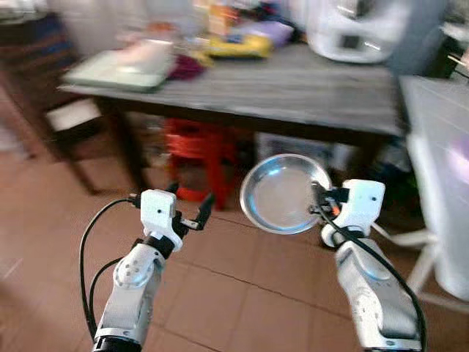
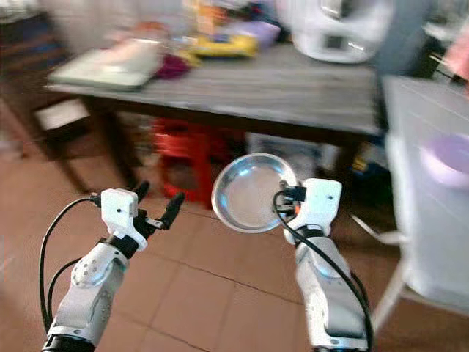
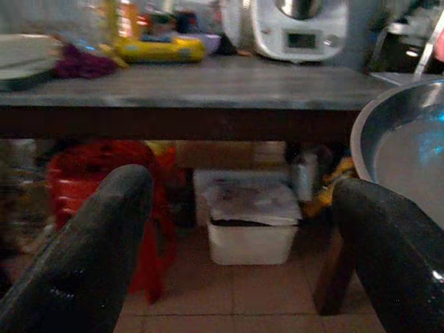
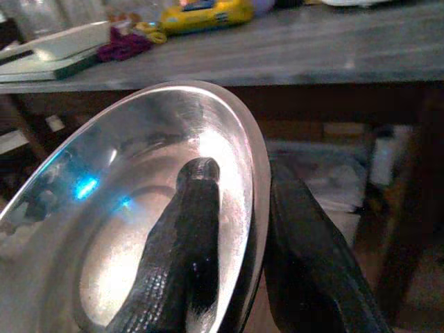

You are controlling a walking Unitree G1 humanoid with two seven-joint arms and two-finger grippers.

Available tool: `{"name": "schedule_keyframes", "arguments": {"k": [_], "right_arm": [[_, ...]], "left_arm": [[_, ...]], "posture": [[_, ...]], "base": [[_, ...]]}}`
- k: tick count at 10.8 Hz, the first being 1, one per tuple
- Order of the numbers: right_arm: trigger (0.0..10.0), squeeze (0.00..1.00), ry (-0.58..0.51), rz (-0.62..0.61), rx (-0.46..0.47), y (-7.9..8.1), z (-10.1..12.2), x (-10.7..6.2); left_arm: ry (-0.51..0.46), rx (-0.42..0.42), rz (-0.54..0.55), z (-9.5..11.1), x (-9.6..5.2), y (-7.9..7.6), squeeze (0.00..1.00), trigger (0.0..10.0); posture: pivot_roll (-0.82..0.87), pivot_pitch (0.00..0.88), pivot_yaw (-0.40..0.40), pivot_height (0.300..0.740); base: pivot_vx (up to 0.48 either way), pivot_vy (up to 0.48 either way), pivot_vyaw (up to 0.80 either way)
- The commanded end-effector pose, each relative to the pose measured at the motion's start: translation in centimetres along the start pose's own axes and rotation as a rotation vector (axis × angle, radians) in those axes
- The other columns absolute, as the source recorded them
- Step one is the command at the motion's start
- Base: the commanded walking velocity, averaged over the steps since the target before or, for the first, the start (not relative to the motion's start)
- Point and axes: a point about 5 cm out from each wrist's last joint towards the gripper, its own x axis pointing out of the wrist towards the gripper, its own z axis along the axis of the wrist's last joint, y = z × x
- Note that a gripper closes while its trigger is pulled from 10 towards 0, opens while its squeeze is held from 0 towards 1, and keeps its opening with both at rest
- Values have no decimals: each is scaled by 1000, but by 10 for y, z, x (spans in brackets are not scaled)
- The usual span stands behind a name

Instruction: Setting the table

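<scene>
A: Terracotta tile floor (image 1: 242, 293), grey wooden tabletop (image 1: 293, 92) ahead, whole frame blurred. What's the right gripper (image 4: 236, 229) doing?

B: Clamped on the rim of a steel plate (image 1: 284, 193). One finger lies inside the dish, the other sits behind the rim. Plate is held up in the air, tilted nearly on edge, in front of the tabletop and a little above its height.

A: Left gripper (image 1: 189, 209)?

B: Fingers apart, nothing between them, raised at about the same height, beside the plate but not touching it.

A: Outward from there?

B: Red plastic stool (image 1: 198, 150) and a white tub (image 3: 250, 222) under the table. On top: a pale tray (image 1: 121, 67) at the left end, something yellow (image 1: 236, 45), a white appliance (image 1: 359, 29) at the back. Bare wood in the middle. White plastic table (image 1: 440, 147) to the right.

A: Risks?

B: Grip is on the rim only, so my guess is the smooth metal could pivot or slip while walking. Plate edge could also knock the tabletop's front edge if it dips during the reach. Clutter limits the landing spot.
</scene>
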Motion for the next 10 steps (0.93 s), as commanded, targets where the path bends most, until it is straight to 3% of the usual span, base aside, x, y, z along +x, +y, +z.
{"name": "schedule_keyframes", "arguments": {"k": [1, 10], "right_arm": [[10000, 0, -8, 13, 9, 4, 1, 2], [10000, 0, -14, 10, 19, 6, 0, 2]], "left_arm": [[13, 5, 15, -2, -2, 3, 0, 10000], [20, -2, 7, -4, 1, -2, 0, 10000]], "posture": [[-45, 60, 67, 740], [-46, 60, 80, 740]], "base": [[0, 319, 0], [0, 345, 0]]}}
